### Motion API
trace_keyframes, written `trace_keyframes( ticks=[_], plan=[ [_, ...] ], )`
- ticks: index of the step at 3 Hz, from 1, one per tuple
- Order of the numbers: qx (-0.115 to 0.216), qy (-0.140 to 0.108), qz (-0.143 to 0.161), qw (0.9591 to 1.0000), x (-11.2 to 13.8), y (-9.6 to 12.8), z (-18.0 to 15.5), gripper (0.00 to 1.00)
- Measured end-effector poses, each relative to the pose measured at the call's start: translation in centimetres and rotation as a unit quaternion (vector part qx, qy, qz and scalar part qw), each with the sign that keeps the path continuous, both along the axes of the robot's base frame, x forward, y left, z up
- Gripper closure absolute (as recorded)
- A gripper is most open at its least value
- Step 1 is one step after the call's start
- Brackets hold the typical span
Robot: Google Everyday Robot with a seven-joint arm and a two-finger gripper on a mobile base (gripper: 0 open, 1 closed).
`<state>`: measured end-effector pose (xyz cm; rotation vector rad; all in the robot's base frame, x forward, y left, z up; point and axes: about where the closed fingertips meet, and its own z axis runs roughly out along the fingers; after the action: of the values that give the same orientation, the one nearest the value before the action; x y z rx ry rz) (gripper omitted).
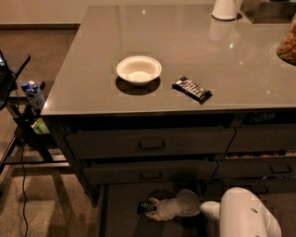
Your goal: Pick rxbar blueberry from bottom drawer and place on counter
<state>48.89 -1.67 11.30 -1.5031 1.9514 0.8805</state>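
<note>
The bottom drawer (121,208) is pulled open at the foot of the cabinet, dark with a flat floor. The rxbar blueberry (145,207), a small dark bar with pale print, lies on the drawer floor. My gripper (152,208) reaches into the drawer from the right, its pale fingers at the bar's right end, one above and one below it. The white arm (245,217) rises at the bottom right. The glossy grey counter (185,41) fills the upper part of the view.
A white bowl (138,70) and a longer black bar with white lettering (192,89) lie on the counter. A white jug (225,9) stands at the back. Two shallower drawers with handles (151,144) are shut above. A blue bottle (33,93) sits on a stand at left.
</note>
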Motion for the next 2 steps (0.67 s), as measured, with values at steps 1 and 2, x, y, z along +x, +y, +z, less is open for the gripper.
trace_keyframes(
  ticks=[1, 2],
  plan=[
    [0.000, 0.000, 0.000, 1.0000, 0.00, 0.00, 0.00, 1.00],
    [0.000, 0.000, 0.000, 1.0000, 0.00, 0.00, 0.04, 1.00]
  ],
)
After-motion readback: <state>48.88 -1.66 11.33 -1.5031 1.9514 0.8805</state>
